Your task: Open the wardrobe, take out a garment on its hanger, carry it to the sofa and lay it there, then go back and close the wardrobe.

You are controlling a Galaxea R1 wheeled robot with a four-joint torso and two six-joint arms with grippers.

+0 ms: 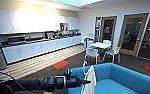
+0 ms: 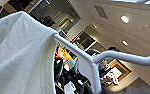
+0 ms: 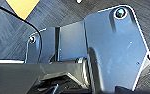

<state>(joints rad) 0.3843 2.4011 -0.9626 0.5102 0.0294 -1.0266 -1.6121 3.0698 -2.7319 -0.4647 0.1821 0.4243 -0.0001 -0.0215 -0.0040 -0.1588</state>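
**White T-shirt on its hanger, held over the blue sofa**

The thin white short-sleeved T-shirt (image 1: 91,78) hangs from a slim white clothes hanger (image 1: 85,68), edge-on in the head view, just above the near corner of the large bright blue upholstered sofa (image 1: 126,77). The black left gripper (image 1: 87,82) reaches in from the left and meets the hanger; its jaws appear clamped on it, though the fingers are hard to make out. The left wrist view shows the fabric (image 2: 18,55) draped over the hanger's sloping shoulder (image 2: 73,51). Whether the right gripper's jaws are apart or together cannot be told. Behind stand white kitchen cupboards (image 1: 38,48) and a small white table with chairs (image 1: 99,45).
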